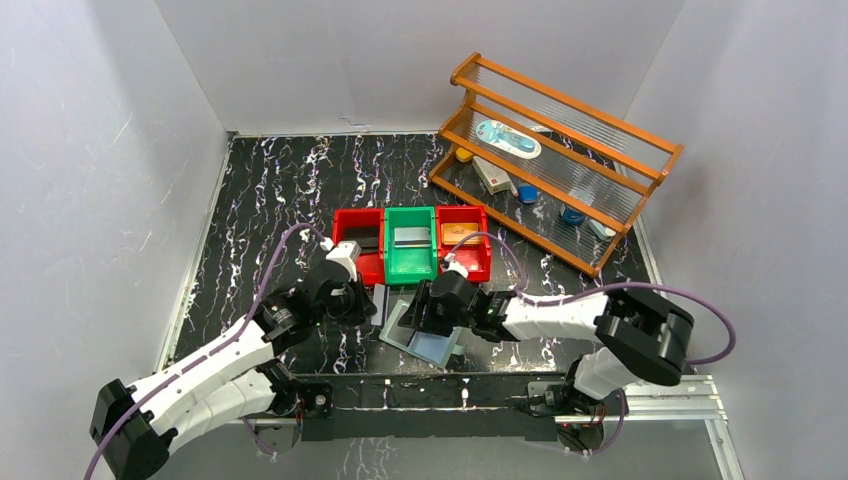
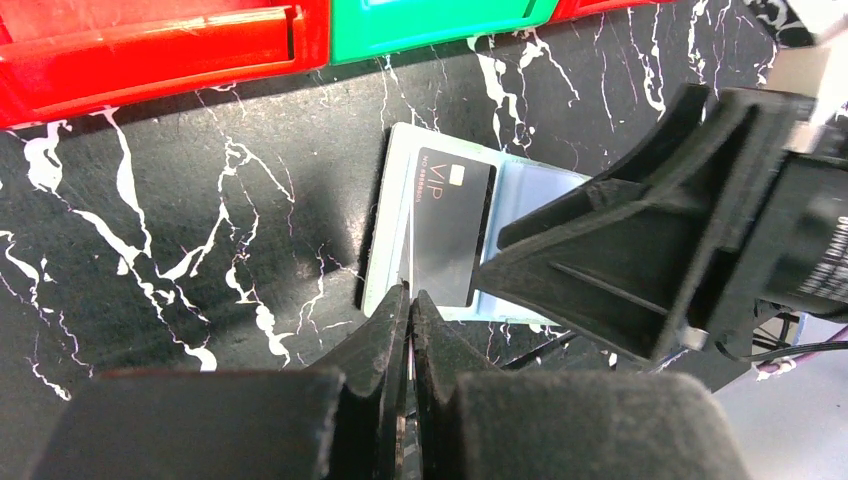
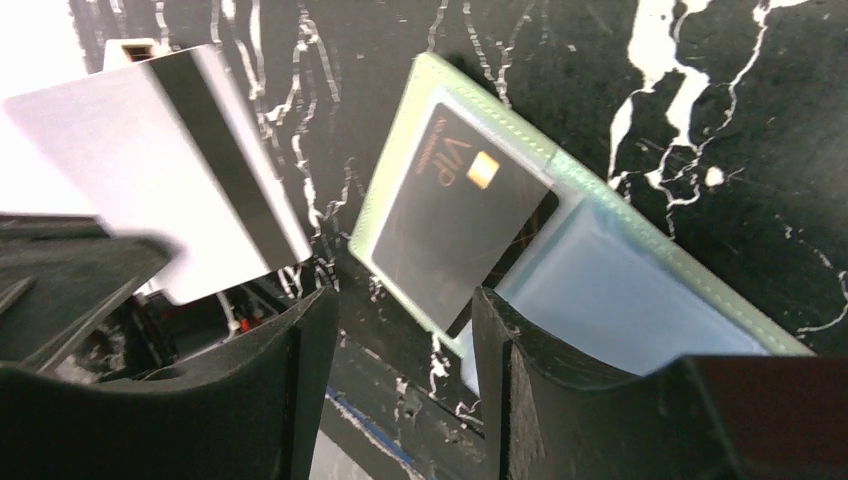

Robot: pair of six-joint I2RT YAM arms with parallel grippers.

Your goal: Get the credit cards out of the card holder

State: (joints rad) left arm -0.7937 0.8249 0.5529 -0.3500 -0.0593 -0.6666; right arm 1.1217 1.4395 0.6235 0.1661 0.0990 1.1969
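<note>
The sage-green card holder (image 1: 432, 347) lies open on the black marble table, also in the left wrist view (image 2: 385, 230) and the right wrist view (image 3: 640, 300). A dark VIP credit card (image 2: 455, 230) sits in the holder's left half, beside the pale blue sleeve (image 3: 450, 215). My left gripper (image 1: 370, 300) is shut (image 2: 410, 295) on a silvery grey card with a dark stripe (image 3: 150, 170), held upright beside the holder's left edge. My right gripper (image 1: 418, 312) is open and empty (image 3: 400, 320), low over the holder, one finger (image 3: 520, 360) above the blue sleeve.
Three small bins stand in a row behind the holder: red (image 1: 358, 240) with a dark card, green (image 1: 410, 242) with a grey card, red (image 1: 463, 240) with a tan-gold card. A wooden rack (image 1: 560, 150) with small items stands at the back right. White walls surround the table.
</note>
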